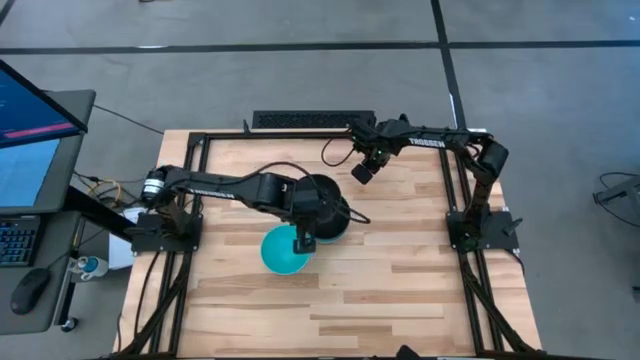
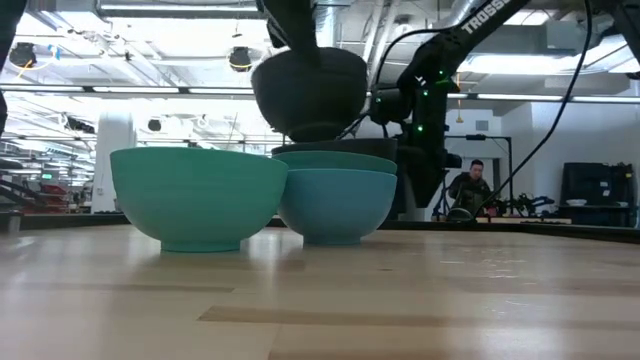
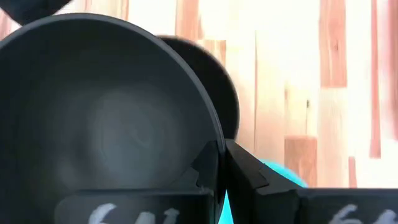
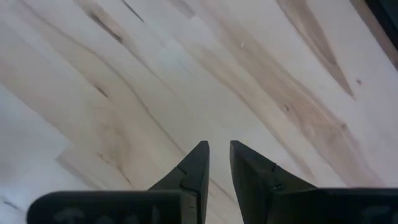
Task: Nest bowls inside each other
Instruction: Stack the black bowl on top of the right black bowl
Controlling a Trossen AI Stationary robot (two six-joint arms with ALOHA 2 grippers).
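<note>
Fingers of the left pincer [image 3: 221, 177] are clamped together on the thin rim of a smooth, round black plastic bowl [image 3: 106, 118], which is held in the air just above a short stack of nested bowls [image 2: 336, 190] near the middle of the pale wooden plank counter [image 1: 400, 290]. A bright cyan round bowl [image 2: 198, 195], matte and deep-sided, is set just beside the stack, apparently touching it. The right pincer [image 4: 217, 163] is held over bare wood near the far edge, its dark tapered fingers slightly apart, nothing gripped.
</note>
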